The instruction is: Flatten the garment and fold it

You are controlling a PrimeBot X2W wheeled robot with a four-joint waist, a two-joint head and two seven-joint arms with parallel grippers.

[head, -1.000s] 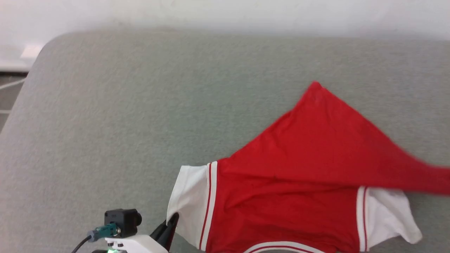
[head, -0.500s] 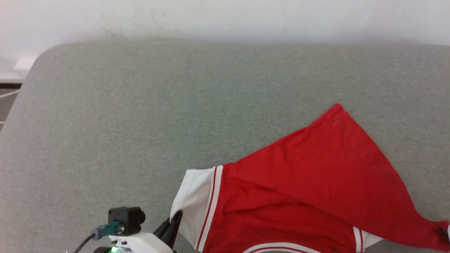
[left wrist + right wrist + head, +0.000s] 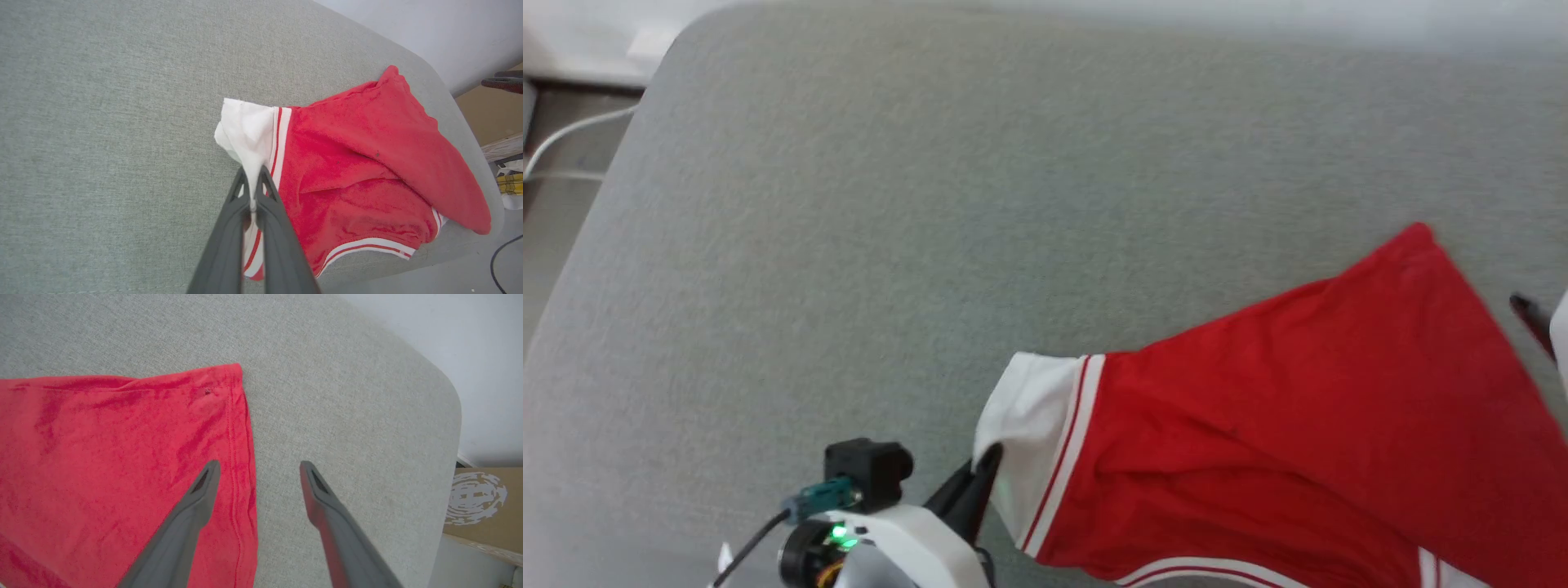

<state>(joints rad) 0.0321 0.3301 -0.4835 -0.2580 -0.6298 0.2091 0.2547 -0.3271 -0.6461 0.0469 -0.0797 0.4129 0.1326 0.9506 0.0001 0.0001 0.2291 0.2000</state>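
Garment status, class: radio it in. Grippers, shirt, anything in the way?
Left gripper shut on white sleeve. Right gripper open over red hem, holding nothing. Rumpled garment, partly folded over, on grey pad. No obstruction seen.

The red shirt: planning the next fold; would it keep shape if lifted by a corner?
Probably floppy: the white sleeve pinched by the left gripper puckers into a soft peak. Likely light, since the shirt drapes in loose folds. It may drag, not slide, on the textured grey surface.
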